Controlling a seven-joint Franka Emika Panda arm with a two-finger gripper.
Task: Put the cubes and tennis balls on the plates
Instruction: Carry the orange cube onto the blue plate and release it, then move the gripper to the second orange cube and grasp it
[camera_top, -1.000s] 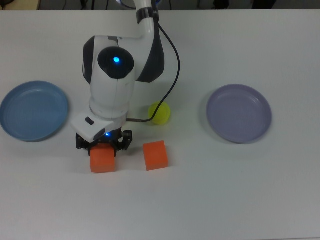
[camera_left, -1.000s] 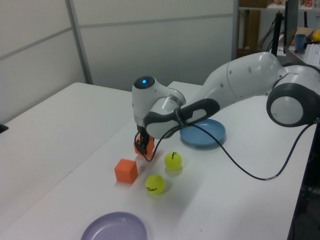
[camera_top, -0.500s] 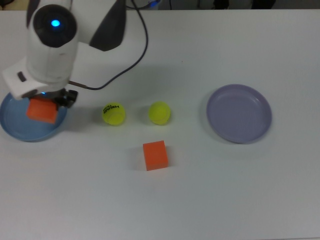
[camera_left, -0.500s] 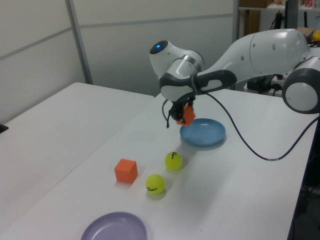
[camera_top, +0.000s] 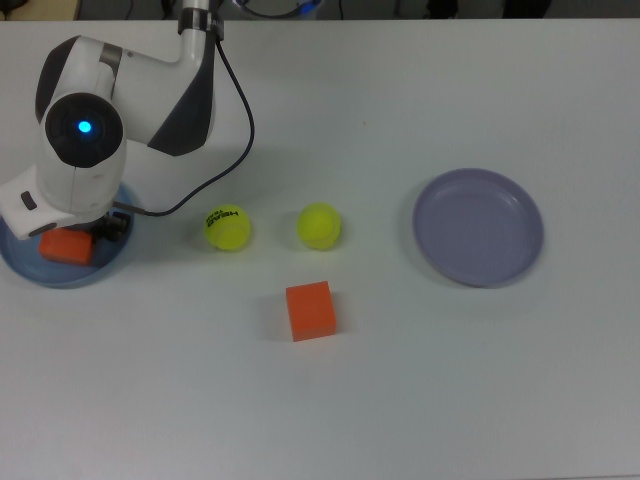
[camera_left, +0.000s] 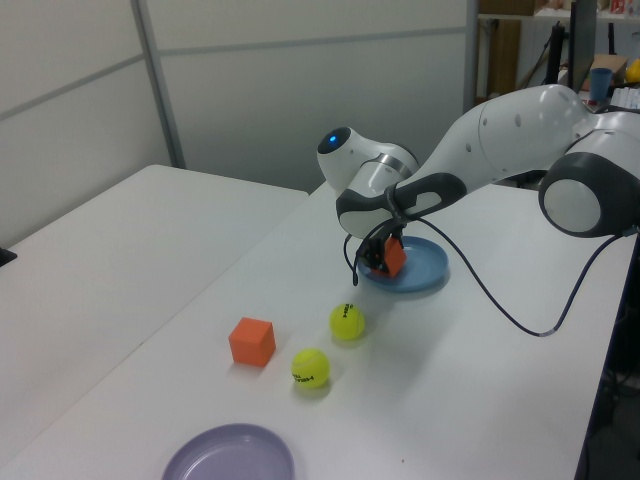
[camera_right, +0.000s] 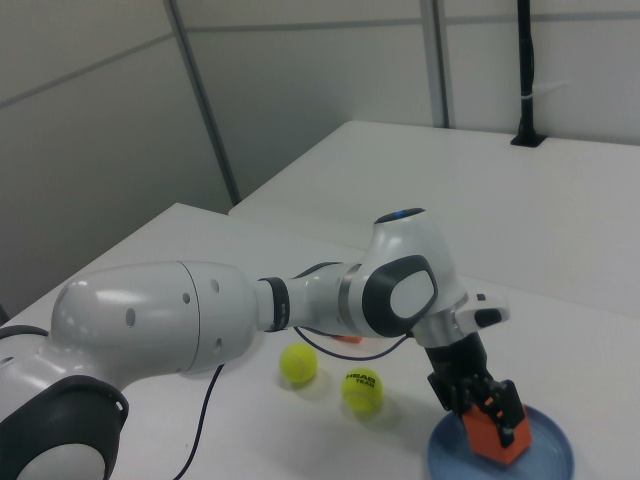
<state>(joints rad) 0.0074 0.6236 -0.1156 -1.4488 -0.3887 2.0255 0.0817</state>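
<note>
My gripper (camera_top: 70, 240) is shut on one orange cube (camera_top: 62, 247), holding it low over the light blue plate (camera_top: 75, 279) at the top view's left. In the right view this cube (camera_right: 497, 436) is tilted, its lower corner at the plate (camera_right: 548, 464); whether it touches I cannot tell. The other cube (camera_top: 311, 310) lies on the table at mid-front. Two tennis balls lie side by side behind it: the lettered one (camera_top: 228, 227) and the plain one (camera_top: 320, 225). The lavender plate (camera_top: 479, 227) on the top view's right holds nothing.
The arm's white body (camera_top: 85, 150) and its black cable (camera_top: 240, 130) hang over the top view's back left corner. In the left view the arm (camera_left: 500, 140) reaches in from the left view's right. White panel walls (camera_left: 300, 90) stand behind the table.
The gripper has come down over the blue plate with the cube and shifted slightly toward the top view's left. The balls, the other cube and the lavender plate have not moved.
</note>
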